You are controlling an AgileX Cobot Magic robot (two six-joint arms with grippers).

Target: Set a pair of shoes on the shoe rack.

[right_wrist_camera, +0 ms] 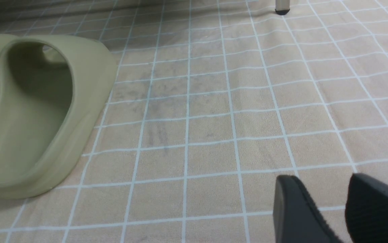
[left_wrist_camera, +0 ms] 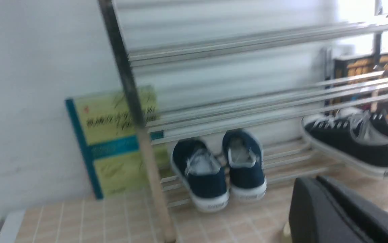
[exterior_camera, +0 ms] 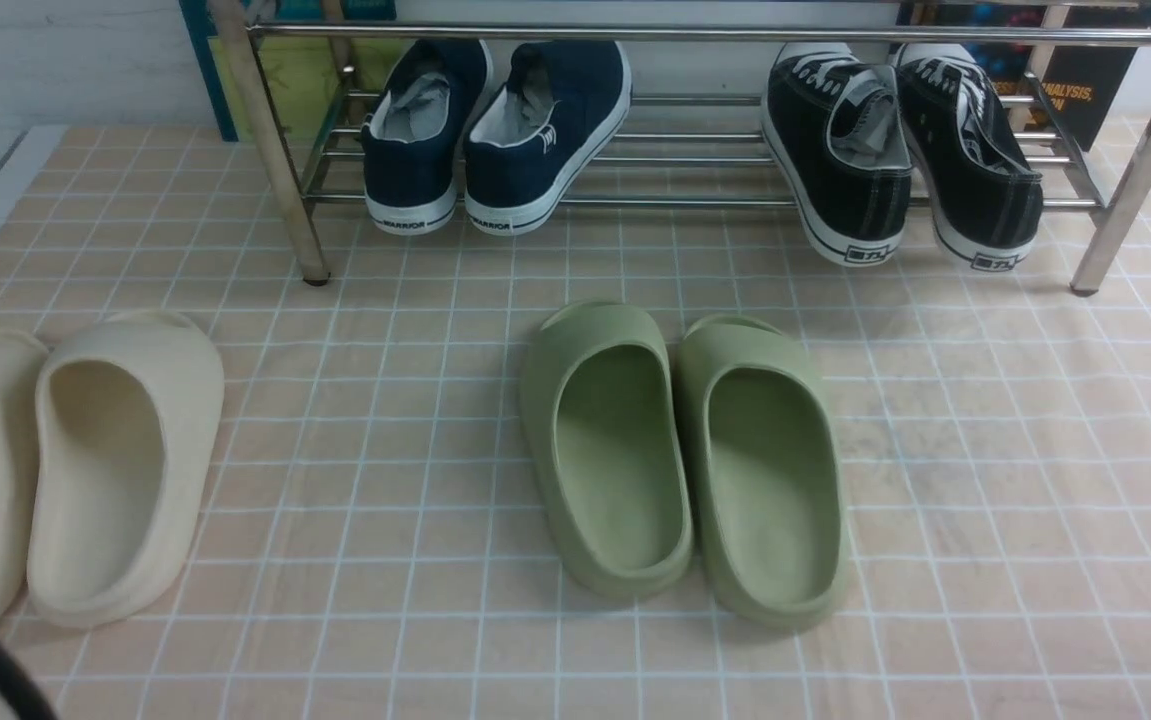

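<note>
While two pairs of sneakers fill the rack [exterior_camera: 285,170], green slides [exterior_camera: 680,450] sit on the tiled floor before it.
Cream slides [exterior_camera: 75,460] lie well left. The right gripper [right_wrist_camera: 322,202] hovers beside the green pair, fingers parted, empty. The left gripper [left_wrist_camera: 328,209] faces the rack; it is shut.

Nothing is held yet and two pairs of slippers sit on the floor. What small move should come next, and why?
Probably swing the left pincer, opening it, toward the slippers. The green pair faces the gap on the rack.
</note>
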